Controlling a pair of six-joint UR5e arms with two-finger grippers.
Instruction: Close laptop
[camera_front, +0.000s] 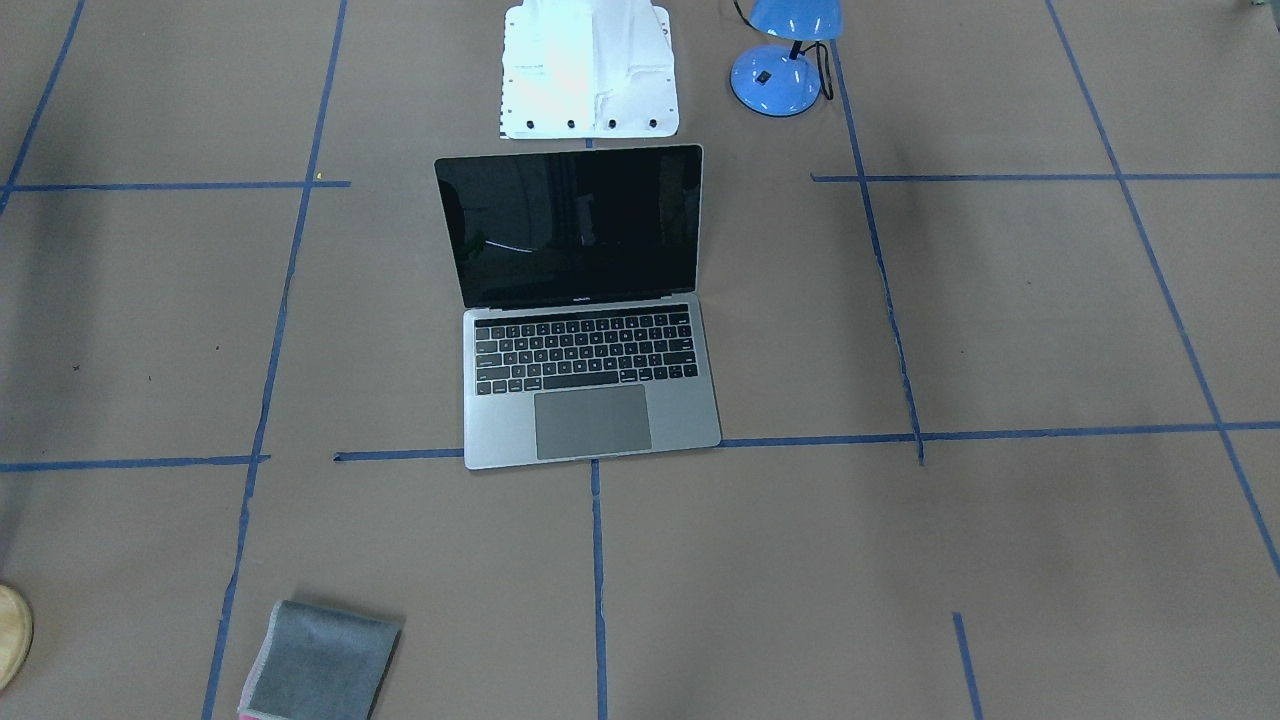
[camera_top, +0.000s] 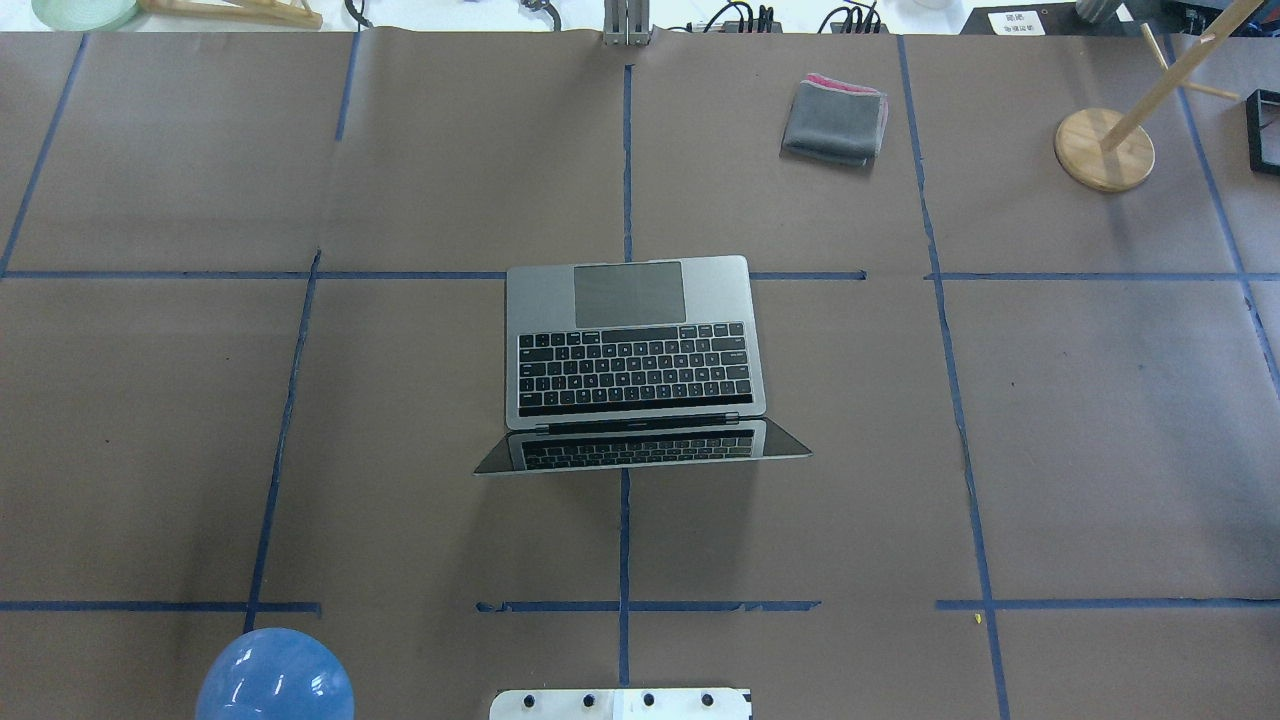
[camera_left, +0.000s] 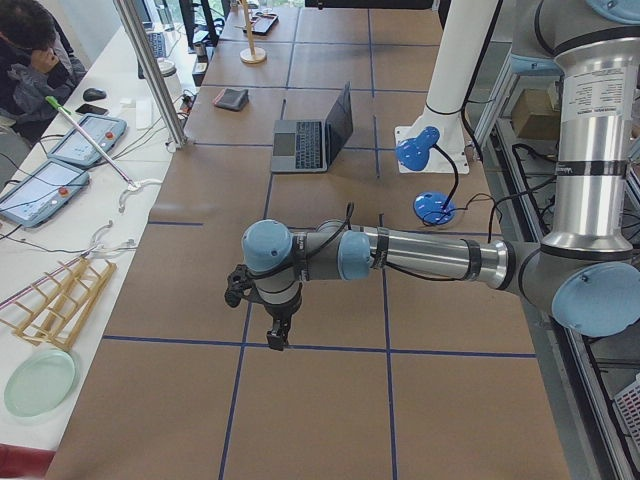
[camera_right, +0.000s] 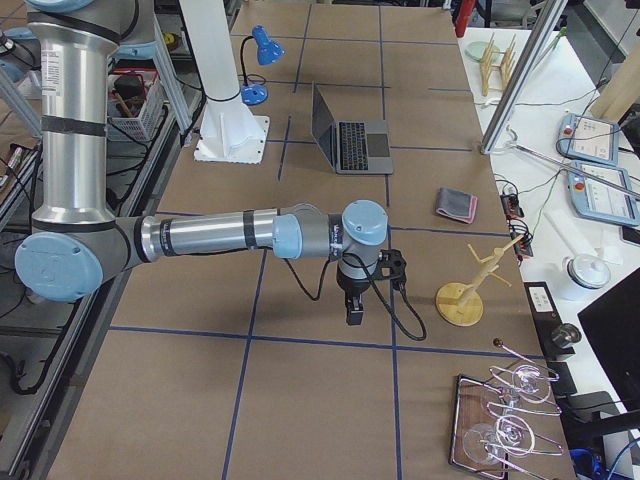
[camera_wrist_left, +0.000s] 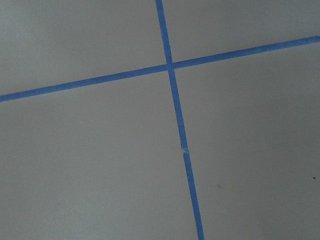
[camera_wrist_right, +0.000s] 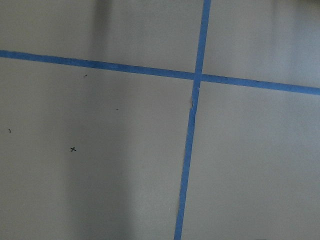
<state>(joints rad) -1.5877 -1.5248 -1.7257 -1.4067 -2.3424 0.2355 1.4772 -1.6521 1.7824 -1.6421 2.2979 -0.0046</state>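
The laptop (camera_front: 590, 400) stands open in the middle of the table, its glossy black screen tilted back toward the robot base and its keyboard and trackpad facing away. It also shows in the overhead view (camera_top: 635, 340) and both side views (camera_left: 310, 140) (camera_right: 350, 140). My left gripper (camera_left: 277, 335) hangs fingers down over bare paper, far from the laptop toward the table's left end. My right gripper (camera_right: 354, 312) hangs the same way toward the right end. Each shows only in a side view, so I cannot tell if it is open or shut. Both wrist views show only paper and blue tape.
A blue desk lamp (camera_front: 775, 75) stands beside the white robot base (camera_front: 590, 70). A folded grey cloth (camera_top: 835, 120) lies at the table's far side. A wooden stand (camera_right: 460, 300) rises close to my right gripper. Blue tape lines (camera_wrist_left: 175, 100) cross the brown paper.
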